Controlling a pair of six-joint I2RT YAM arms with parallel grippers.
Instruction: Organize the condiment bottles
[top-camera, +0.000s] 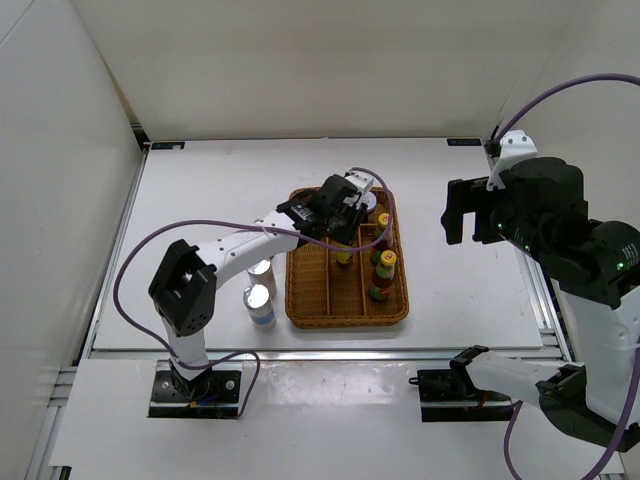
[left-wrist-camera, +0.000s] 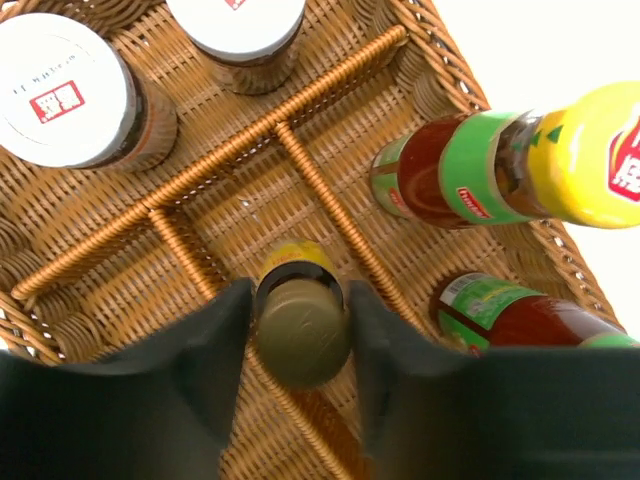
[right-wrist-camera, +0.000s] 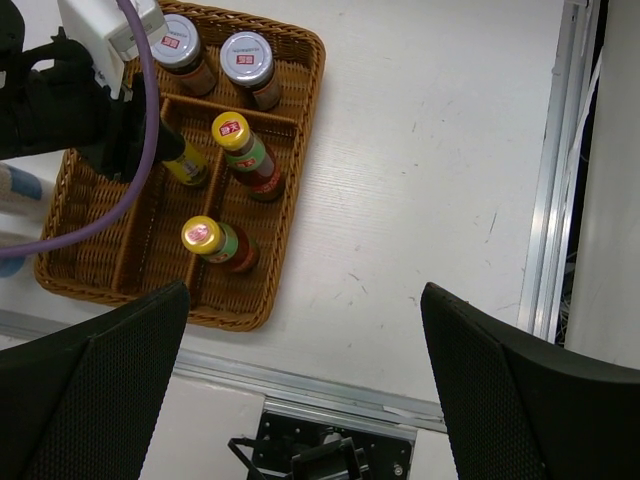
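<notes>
Far jar (left-wrist-camera: 235, 25): cut off by the top edge of the left wrist view.
Small dark bottle (left-wrist-camera: 300, 335): only the cap and a strip of yellow label show between the left fingers (left-wrist-camera: 215, 360); the body is hidden below.
Far sauce bottle (left-wrist-camera: 450, 170): cap cut by the right edge.
Near sauce bottle (left-wrist-camera: 520, 320): cap out of frame past the right edge.
White cylinders (top-camera: 260, 300): label print too small to read.
Right fingers (right-wrist-camera: 90, 400): sharp, cut off at the bottom edge.
Wicker tray (right-wrist-camera: 300, 120): left part hidden behind the left arm (right-wrist-camera: 50, 100).
</notes>
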